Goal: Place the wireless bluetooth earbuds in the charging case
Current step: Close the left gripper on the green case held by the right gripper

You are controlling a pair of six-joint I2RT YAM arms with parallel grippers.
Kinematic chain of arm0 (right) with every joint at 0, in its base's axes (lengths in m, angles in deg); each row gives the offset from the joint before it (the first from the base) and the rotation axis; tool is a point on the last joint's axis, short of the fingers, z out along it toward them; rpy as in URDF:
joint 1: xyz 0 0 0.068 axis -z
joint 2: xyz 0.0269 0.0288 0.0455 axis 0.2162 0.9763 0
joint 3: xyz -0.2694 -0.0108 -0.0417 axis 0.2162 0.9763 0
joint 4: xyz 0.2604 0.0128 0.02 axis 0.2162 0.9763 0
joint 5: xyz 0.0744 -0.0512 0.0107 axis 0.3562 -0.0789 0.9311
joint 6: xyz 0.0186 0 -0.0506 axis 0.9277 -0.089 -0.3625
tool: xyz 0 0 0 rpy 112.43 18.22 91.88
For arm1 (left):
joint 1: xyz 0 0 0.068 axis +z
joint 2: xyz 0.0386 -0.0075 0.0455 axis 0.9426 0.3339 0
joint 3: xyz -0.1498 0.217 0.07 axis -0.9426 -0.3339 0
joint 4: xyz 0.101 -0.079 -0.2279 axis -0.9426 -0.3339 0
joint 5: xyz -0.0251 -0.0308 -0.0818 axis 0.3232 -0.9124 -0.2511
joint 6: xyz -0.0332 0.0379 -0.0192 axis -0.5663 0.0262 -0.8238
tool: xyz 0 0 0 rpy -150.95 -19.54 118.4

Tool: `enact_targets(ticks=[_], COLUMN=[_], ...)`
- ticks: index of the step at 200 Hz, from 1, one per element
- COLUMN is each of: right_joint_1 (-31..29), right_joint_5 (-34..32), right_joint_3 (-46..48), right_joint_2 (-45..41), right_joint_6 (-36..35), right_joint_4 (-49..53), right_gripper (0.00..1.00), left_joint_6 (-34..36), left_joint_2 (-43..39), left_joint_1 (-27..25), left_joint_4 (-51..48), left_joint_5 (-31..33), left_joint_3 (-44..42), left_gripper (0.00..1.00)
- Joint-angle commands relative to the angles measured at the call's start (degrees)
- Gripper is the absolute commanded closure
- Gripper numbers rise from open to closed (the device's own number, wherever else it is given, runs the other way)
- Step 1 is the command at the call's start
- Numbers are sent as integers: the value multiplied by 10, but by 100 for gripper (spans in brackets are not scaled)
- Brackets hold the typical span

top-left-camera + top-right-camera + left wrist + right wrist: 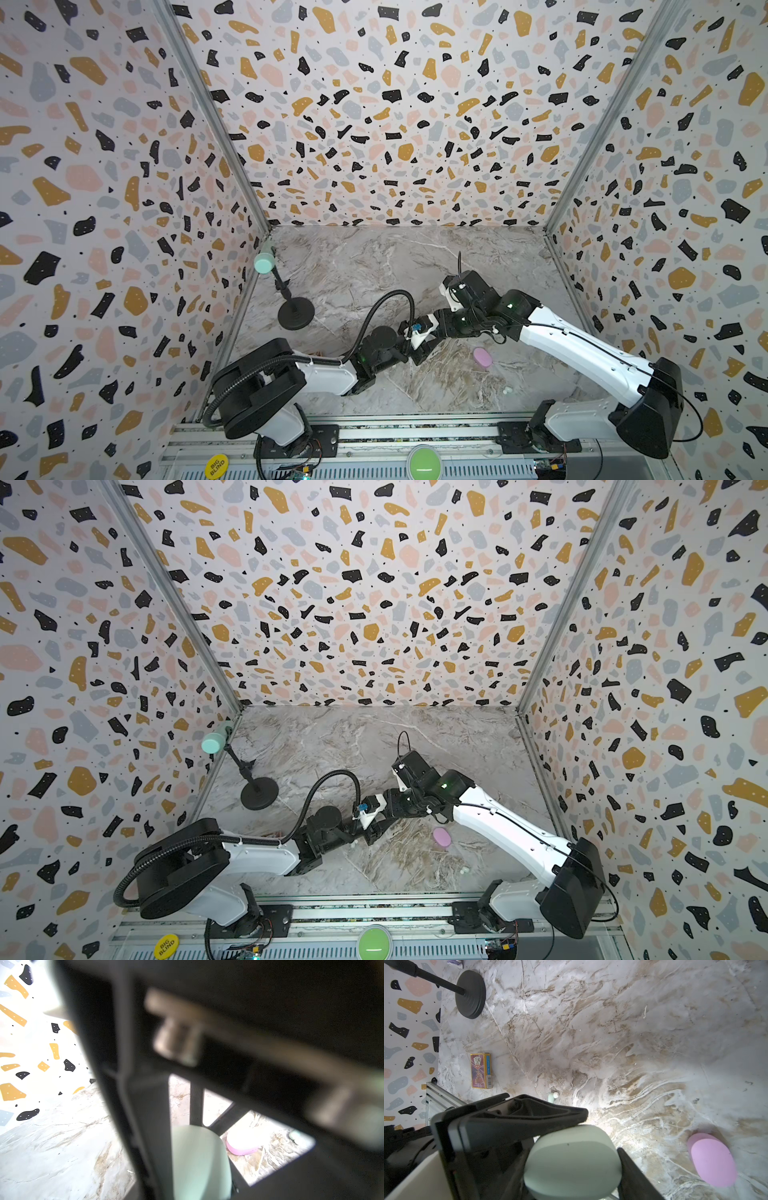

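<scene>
Mint-green oval plastic case (571, 1163): seen clamped in right tool (600, 1136), lid apparently shut. Couldn't tell grip of left tool (409, 353), crowded beside it. Spotted pale mint-white plastic earbuds (507, 390) loose on marble desk (374, 266), lilac oval case (482, 358) apart. Judged early: opening, seating all left.

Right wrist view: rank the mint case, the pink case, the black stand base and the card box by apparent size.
1. mint case, nearest the camera, so enlarged
2. pink case
3. black stand base
4. card box
The mint case's lead over the pink case may be nearness only.
</scene>
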Motion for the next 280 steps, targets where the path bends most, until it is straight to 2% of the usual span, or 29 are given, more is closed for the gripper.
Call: enact_targets(ticks=[1,107,145,200,280], right_joint_1=[-9,-9,-9,-8,13], right_joint_5=[22,24,28,24,14], right_joint_3=[-4,-1,-1,-2,2], right_joint_2=[-23,-33,-34,-41,-74], right_joint_6=[5,11,12,14,14], right_joint_4=[-28,-35,-37,-32,-11], right_gripper=[48,42,35,18,9], left_joint_6=[12,15,16,18,16], left_joint_2=[1,-9,-14,-19,-32], left_joint_1=[-5,-5,-5,-5,-5], left_joint_4=[-11,-27,-31,-38,-50], left_joint_5=[-7,-8,-8,-7,-16], left_joint_3=[7,8,7,8,-13], left_gripper=[54,63,65,67,70])
